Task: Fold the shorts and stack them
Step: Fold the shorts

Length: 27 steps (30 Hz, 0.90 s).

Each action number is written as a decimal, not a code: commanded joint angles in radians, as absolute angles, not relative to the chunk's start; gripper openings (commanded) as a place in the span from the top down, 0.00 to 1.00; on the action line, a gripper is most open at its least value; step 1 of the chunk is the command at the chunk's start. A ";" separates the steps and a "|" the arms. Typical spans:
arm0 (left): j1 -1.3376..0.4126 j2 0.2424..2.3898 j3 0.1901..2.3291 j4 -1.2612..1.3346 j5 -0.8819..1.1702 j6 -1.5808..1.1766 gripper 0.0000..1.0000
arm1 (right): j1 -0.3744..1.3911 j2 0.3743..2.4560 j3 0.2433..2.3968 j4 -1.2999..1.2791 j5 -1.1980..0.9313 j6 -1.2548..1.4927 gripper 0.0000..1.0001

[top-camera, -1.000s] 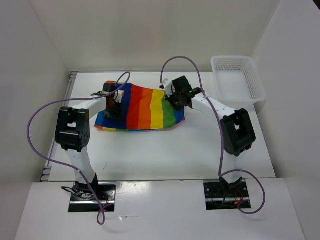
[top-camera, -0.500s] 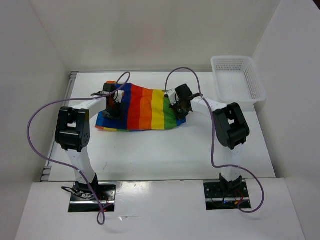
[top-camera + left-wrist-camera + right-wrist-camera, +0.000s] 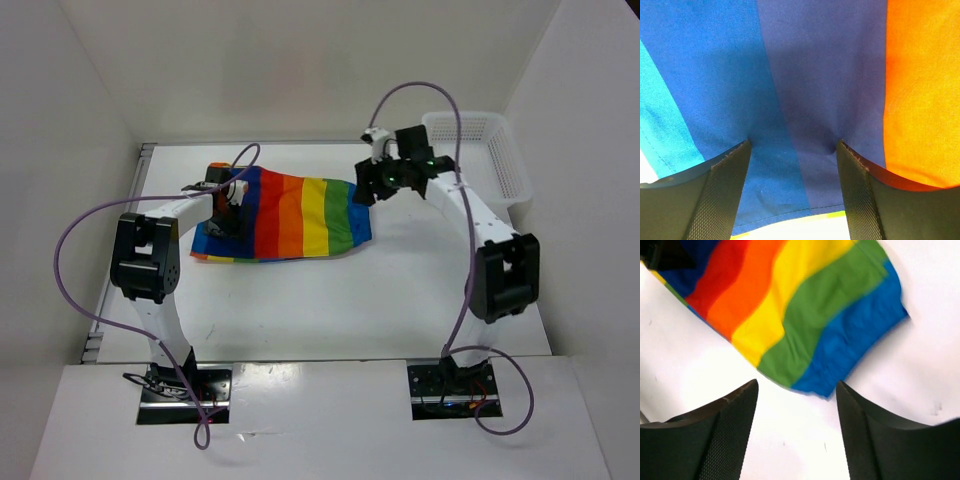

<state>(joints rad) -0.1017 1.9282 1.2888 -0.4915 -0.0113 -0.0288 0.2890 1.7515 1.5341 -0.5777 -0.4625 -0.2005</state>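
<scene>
Shorts point(image 3: 290, 215) lie spread flat on the white table point(image 3: 330, 300), well to the left of the white mesh basket point(image 3: 462, 115), with their blue-edged end nearest the basket. The right gripper point(image 3: 796, 385) hangs between the basket and the shorts, above that blue hem. Its fingers are spread and nothing is between them. The left gripper point(image 3: 792, 146) sits at the end of the shorts farthest from the basket. Its fingers are wide apart and the tips seem to press down on the navy stripe, with no cloth pinched.
</scene>
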 commanded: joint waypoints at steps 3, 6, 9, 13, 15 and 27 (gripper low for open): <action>-0.092 1.993 1.261 -0.620 -0.032 0.000 0.23 | 0.215 1.715 1.292 -0.558 -0.528 -0.054 0.25; -0.092 1.983 1.261 -0.630 -0.054 0.000 0.23 | 0.215 1.778 1.258 -0.503 -0.518 -0.054 0.22; -0.092 1.983 1.261 -0.630 -0.081 0.000 0.23 | 0.215 1.845 1.269 -0.462 -0.493 -0.029 0.20; -0.092 1.973 1.249 -0.630 -0.091 0.000 0.23 | 0.204 1.919 1.302 -0.422 -0.448 -0.008 0.18; -0.092 1.962 1.238 -0.630 -0.100 0.000 0.23 | 0.204 1.962 1.322 -0.408 -0.471 0.005 0.18; -0.092 1.980 1.218 -0.612 -0.110 0.000 0.23 | 0.213 2.066 1.319 -0.344 -0.509 0.092 0.27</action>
